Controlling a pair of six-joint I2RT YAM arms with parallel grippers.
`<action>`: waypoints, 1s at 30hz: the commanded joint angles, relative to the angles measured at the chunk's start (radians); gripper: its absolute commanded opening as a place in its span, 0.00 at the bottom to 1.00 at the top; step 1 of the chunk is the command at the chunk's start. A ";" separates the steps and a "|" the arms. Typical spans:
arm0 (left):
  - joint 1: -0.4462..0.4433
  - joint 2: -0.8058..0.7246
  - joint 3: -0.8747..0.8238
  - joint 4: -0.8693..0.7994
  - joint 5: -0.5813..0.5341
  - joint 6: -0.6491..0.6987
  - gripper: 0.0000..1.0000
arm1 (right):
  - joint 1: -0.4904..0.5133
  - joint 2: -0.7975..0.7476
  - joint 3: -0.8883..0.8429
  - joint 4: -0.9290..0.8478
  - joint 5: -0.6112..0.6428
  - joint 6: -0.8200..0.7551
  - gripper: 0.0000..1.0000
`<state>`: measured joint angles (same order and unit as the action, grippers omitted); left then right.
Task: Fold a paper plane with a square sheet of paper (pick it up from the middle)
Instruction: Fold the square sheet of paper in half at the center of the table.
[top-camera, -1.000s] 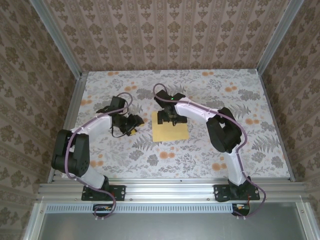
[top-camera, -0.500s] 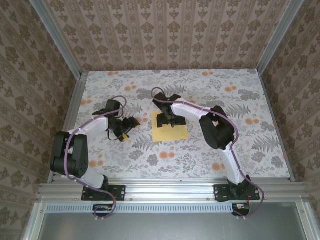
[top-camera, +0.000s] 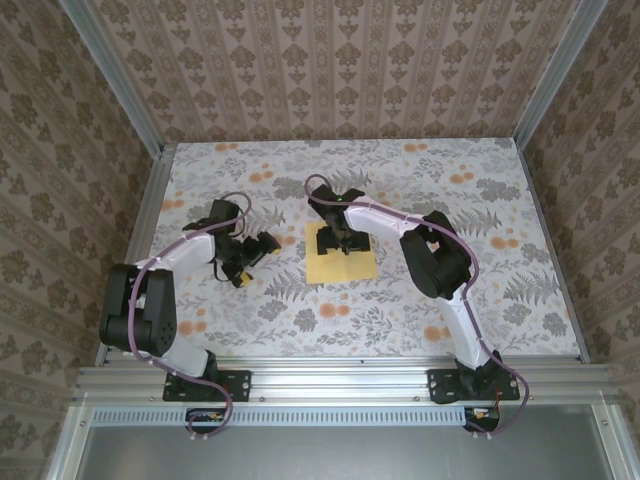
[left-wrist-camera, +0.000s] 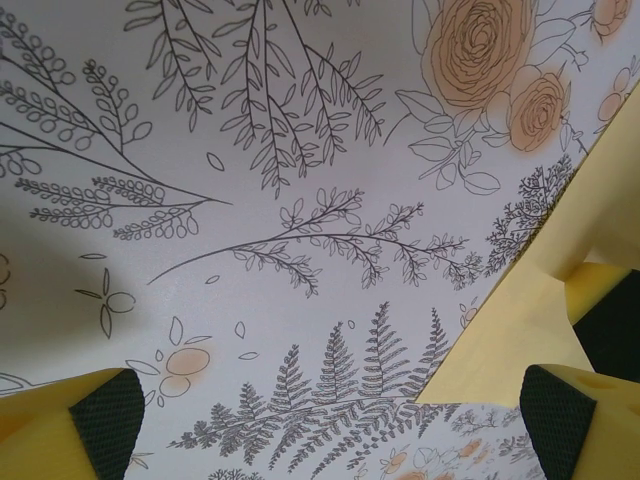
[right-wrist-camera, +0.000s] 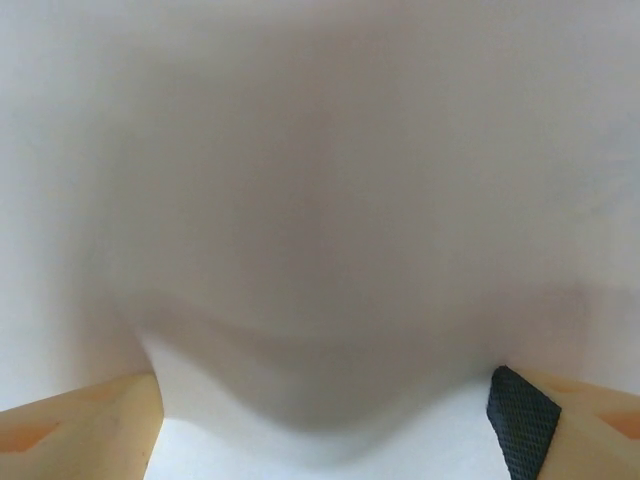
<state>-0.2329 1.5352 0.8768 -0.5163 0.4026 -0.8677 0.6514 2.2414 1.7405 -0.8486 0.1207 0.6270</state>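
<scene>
Seen from above, the right pincer (top-camera: 337, 240) is lowered onto the far half of the square sheet of paper (top-camera: 347, 266), which lies flat on the flower-printed surface (top-camera: 480, 300); the sheet's near half stretches out from under the pincer toward the arm bases, pale yellow and bare. From the right wrist, the pincer's two fingers stand far apart at the lower corners of the view, one dark pad (right-wrist-camera: 522, 412) plain to see; between and beyond them is a pale, blurred expanse, very close, with a soft curved shadow across it. Whether the fingers touch the paper I cannot tell.

The left pincer (top-camera: 252, 262) hangs just to the left of the sheet, apart from it, tips turned toward it; its jaws are spread wide with nothing in them. From the left wrist, its yellow fingers (left-wrist-camera: 95, 425) with dark pads frame bare printed surface, ferns and sprigs drawn in grey line; orange flower prints (left-wrist-camera: 480, 50) lie further ahead. The sheet's edge runs in slantwise by the right-hand finger, and a crease or lifted flap shows in the paper just above that finger; the paper lies beside the pincer, not between its fingers.
</scene>
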 joint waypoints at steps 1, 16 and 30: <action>0.013 -0.026 0.014 -0.044 -0.016 0.017 1.00 | -0.006 0.086 -0.081 -0.067 -0.019 -0.006 0.85; 0.013 -0.044 0.014 -0.015 0.007 0.009 1.00 | -0.053 -0.164 -0.185 0.235 -0.263 0.000 0.39; -0.072 -0.057 -0.024 0.307 0.142 -0.008 0.97 | -0.181 -0.342 -0.525 0.846 -0.798 0.205 0.31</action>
<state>-0.2802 1.4750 0.8635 -0.3077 0.4999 -0.8688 0.4934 1.8889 1.2827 -0.1543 -0.5278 0.7601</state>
